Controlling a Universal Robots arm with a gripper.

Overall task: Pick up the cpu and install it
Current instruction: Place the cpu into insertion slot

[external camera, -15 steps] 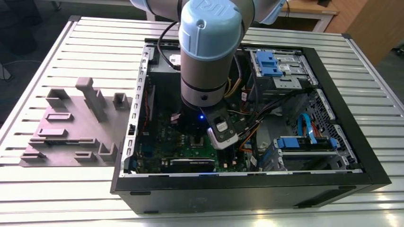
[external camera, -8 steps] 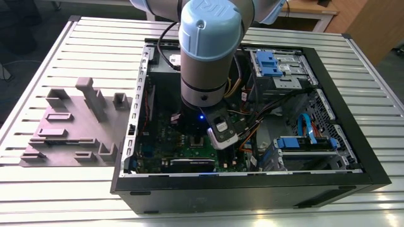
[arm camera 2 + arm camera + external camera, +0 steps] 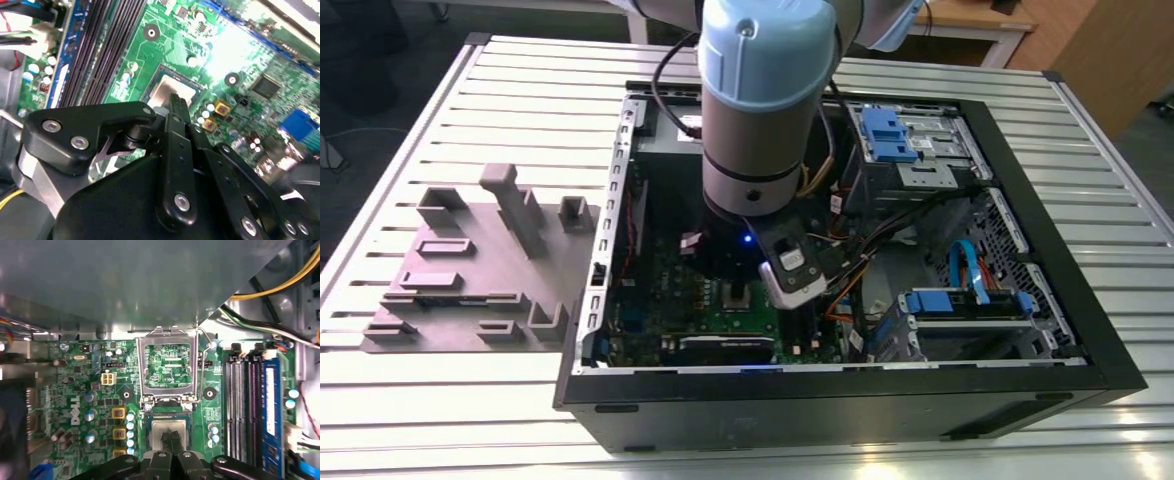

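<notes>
Cpu seated flat in the socket, pincer set directly over its middle.
In the first wrist view the tips are seen drawn together, grasping nothing, at the chip's metal top; the opened socket frame is hinged up just beyond, toward the motherboard's edge.

My exterior view looks down from well back onto the open computer case. The first wrist view faces straight down at the motherboard, close; the second wrist view slants across it over the gripper, closer. Both wrist views share the cpu socket.
</notes>
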